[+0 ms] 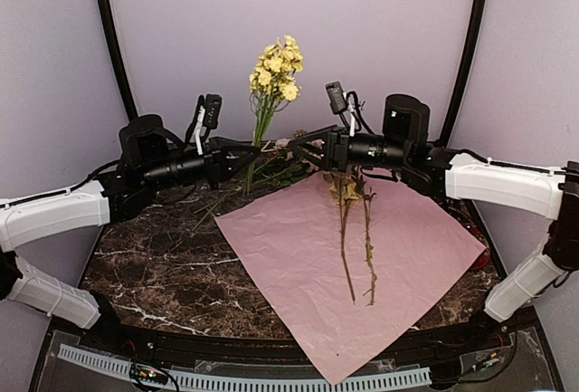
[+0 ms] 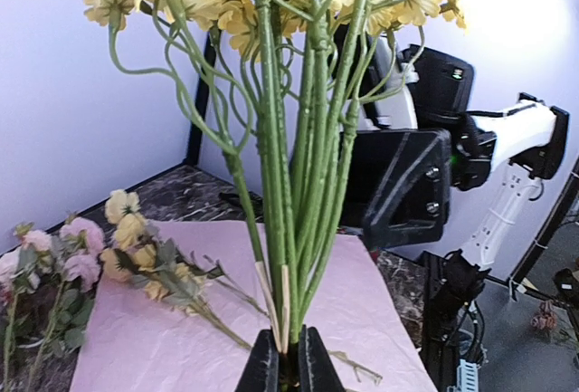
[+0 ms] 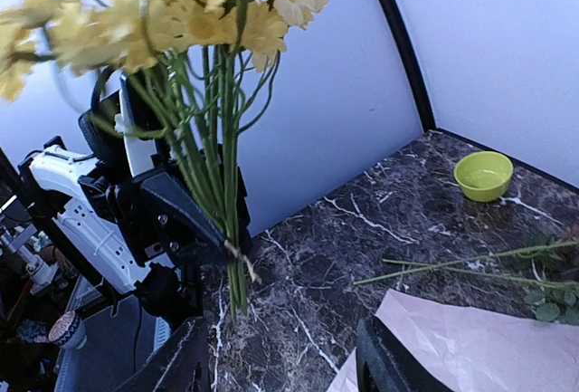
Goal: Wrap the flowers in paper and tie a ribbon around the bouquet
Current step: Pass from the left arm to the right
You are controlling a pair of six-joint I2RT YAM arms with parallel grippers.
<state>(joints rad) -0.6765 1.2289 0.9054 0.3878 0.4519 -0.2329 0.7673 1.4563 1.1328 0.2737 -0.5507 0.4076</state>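
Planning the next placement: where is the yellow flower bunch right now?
The yellow bunch stands upright at centre back of the top view, stems clamped in the left gripper, just behind the paper.

Glossy marble table [image 1: 163,265], matt creased paper [image 1: 416,256]

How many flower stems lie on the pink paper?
2. One stem lies across the middle of the paper, the second stem beside it; the right arm over their heads may hide others.
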